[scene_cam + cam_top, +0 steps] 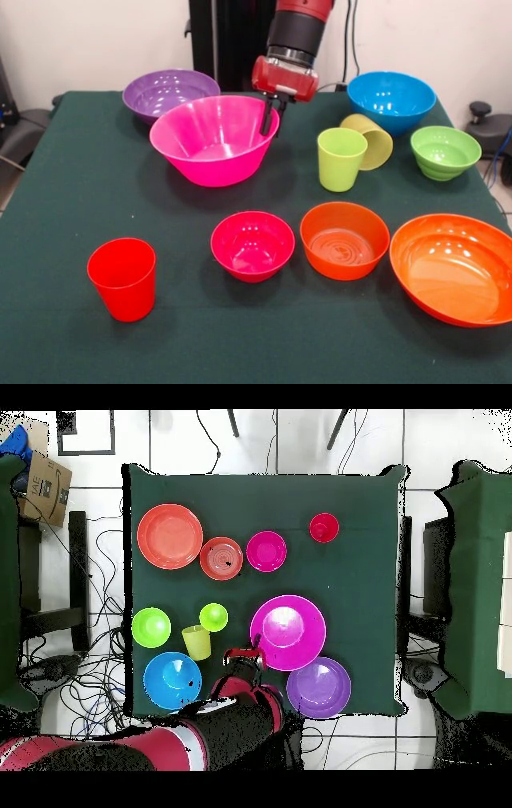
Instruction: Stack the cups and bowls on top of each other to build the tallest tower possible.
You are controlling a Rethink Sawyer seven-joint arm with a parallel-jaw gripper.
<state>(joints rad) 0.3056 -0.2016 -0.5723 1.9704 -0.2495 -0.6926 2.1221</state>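
My gripper is at the right rim of the large pink bowl, one finger inside and one outside, shut on the rim. That side of the bowl is tipped up a little. In the overhead view the gripper is at the pink bowl's left edge. The purple bowl stands behind it and the blue bowl at the back right. The lime green cup stands upright. The pale yellow cup lies on its side against it. Nothing is stacked.
The ribbed green bowl is at the right. Along the front stand the red cup, the small magenta bowl, the small orange bowl and the large orange bowl. Chairs and cables surround the table.
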